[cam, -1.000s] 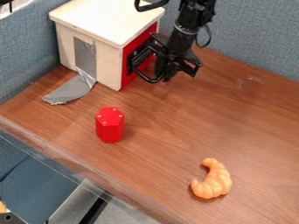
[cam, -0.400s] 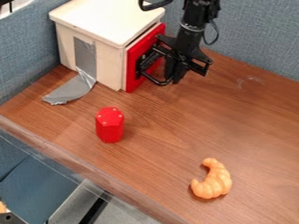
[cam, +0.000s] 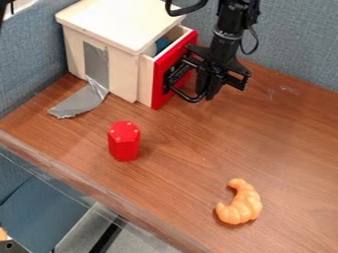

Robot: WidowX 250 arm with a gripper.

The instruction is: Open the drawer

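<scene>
Your gripper (cam: 223, 85) hung at one o'clock beside the open drawer (cam: 170, 68), well apart from the table's (cam: 112, 190) seven-o'clock edge; you couldn't tell its opening or hold.

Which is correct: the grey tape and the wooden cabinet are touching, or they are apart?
Touching. The camera view shows the grey tape lying flat against the side of the wooden cabinet, with its loose end on the table.

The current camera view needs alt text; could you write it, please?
A black robot gripper at the handle of a red-fronted drawer, partly open in a pale box. A red hexagonal block and an orange croissant rest on the wooden table.
</scene>
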